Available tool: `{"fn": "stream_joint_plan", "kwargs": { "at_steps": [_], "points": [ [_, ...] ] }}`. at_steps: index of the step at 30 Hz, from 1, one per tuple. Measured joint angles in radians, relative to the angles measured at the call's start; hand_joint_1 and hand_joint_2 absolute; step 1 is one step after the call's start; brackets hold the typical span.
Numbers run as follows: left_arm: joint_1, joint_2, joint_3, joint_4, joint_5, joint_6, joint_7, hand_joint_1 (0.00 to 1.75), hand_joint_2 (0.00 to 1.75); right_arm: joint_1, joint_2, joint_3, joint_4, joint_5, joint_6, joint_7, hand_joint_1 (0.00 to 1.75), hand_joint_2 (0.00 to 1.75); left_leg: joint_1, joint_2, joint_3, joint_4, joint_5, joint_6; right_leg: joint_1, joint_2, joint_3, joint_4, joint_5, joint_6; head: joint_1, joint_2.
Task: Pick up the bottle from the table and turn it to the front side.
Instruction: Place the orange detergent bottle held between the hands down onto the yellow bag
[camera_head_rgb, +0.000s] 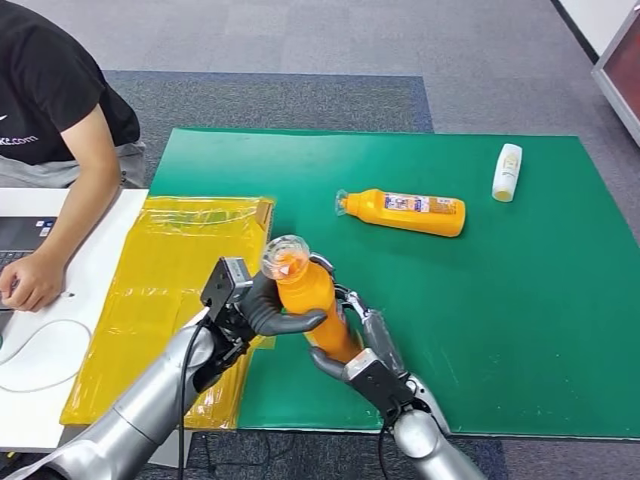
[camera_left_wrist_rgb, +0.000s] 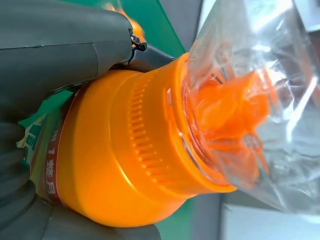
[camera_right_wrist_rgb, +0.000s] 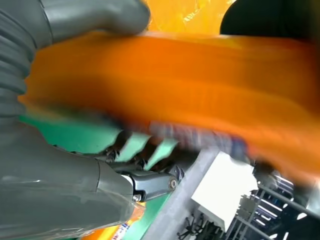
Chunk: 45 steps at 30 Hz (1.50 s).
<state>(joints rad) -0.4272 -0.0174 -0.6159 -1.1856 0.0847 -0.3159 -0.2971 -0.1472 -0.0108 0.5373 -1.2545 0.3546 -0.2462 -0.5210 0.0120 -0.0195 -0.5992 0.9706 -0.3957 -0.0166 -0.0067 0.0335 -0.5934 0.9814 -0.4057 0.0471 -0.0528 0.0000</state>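
A green mat (camera_head_rgb: 528, 330) covers the bench, grey carpet (camera_head_rgb: 317, 60) beyond. Both hands, left hand (camera_head_rgb: 264, 308) and right hand (camera_head_rgb: 361, 345), have fingers grasping the orange bottle (camera_head_rgb: 313, 300) above the mat's near edge. A yellow bag (camera_head_rgb: 166, 290) lies alongside.

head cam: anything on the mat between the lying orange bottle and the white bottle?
Nothing; bare green mat separates the orange bottle from the white bottle, head view.

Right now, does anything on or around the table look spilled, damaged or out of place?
No spill or damage shows. Both hands, left and right, grip one orange bottle off the green mat. A second orange bottle and a small white bottle lie on their sides.
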Motion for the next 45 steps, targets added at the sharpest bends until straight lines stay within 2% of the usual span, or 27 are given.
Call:
{"fn": "stream_joint_plan", "kwargs": {
  "at_steps": [8,18,24,29,35,45],
  "points": [
    [-0.021,0.123,0.001,-0.017,-0.114,-0.033,0.049,1.75,1.75,0.009,0.024,-0.001,-0.005,-0.035,0.004,-0.014,0.0,1.75,0.0,0.0,-0.002,0.0,0.002,-0.003,0.0,0.0,-0.004,0.004,0.001,-0.002,0.0,0.0],
    [-0.061,0.217,-0.008,-0.063,-0.148,-0.079,0.065,1.75,1.75,0.01,0.038,-0.002,-0.005,-0.046,0.012,-0.016,0.0,1.75,0.0,0.0,-0.002,0.0,0.003,-0.004,0.0,0.0,-0.005,0.004,0.001,-0.003,0.0,0.0],
    [-0.129,0.29,-0.038,-0.081,-0.168,-0.144,0.088,1.75,1.75,0.01,0.039,-0.002,-0.004,-0.053,0.019,-0.019,0.0,1.75,0.0,0.0,-0.002,0.0,0.003,-0.004,0.0,0.0,-0.006,0.005,0.001,-0.003,0.0,0.0],
    [-0.167,0.336,-0.076,-0.078,-0.223,-0.154,0.098,1.75,1.75,0.01,0.039,-0.005,-0.001,-0.062,0.025,-0.022,0.0,1.75,0.0,0.0,-0.002,0.0,0.003,-0.004,0.0,0.0,-0.006,0.006,0.001,-0.003,-0.001,0.0],
    [-0.2,0.366,-0.141,-0.066,-0.304,-0.137,0.085,1.75,1.75,0.009,0.04,-0.008,0.007,-0.064,0.034,-0.023,0.0,1.75,0.0,0.0,-0.002,0.0,0.003,-0.004,0.0,0.0,-0.005,0.006,0.001,-0.003,0.0,0.0],
    [-0.236,0.373,-0.208,-0.029,-0.355,-0.128,0.065,1.75,1.75,0.008,0.041,-0.01,0.026,-0.063,0.04,-0.017,0.0,1.75,0.0,0.0,0.0,0.0,0.005,-0.007,0.0,0.0,-0.005,0.007,0.003,-0.006,0.0,0.0]
  ]
}}
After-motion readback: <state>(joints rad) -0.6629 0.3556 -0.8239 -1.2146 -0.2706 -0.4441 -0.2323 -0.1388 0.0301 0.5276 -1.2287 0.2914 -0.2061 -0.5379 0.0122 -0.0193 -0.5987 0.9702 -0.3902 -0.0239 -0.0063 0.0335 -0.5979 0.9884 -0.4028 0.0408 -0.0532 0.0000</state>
